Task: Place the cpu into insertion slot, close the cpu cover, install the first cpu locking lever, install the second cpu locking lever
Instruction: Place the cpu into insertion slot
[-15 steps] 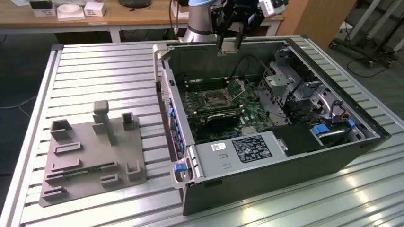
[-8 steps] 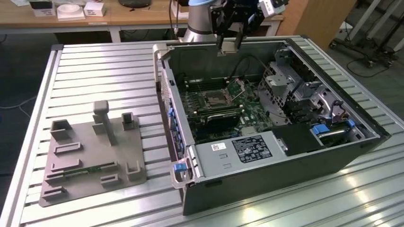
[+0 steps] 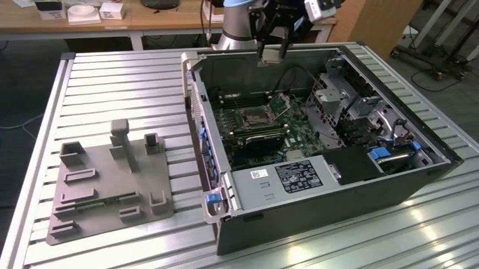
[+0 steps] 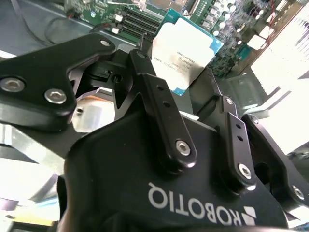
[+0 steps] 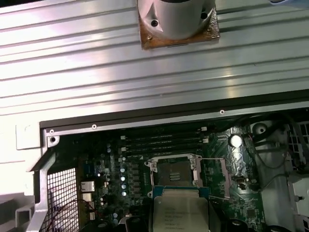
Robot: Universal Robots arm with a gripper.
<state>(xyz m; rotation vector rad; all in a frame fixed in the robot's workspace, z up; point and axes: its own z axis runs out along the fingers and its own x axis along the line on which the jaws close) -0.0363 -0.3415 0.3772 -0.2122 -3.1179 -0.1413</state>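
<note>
Hanging over the open pc case (image 3: 322, 216), the gripper (image 3: 272, 51) had its fingers about half open and pinched on the cpu (image 4: 186, 50), gripping it by the edges; in the exterior view the insertion slot (image 3: 254, 116) sat uncovered at roughly 6 o'clock from the chip, well apart; the cpu cover (image 3: 283, 104) was flipped up at the slot's 2 o'clock; the grey labelled box (image 3: 281, 179) sat at its 5 o'clock.

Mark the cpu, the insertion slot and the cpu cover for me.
cpu (image 4: 185, 50): second wrist view, on its metal top.
insertion slot (image 5: 174, 173): first wrist view, on its dark centre.
cpu cover (image 5: 223, 178): first wrist view, on its frame bar.
</note>
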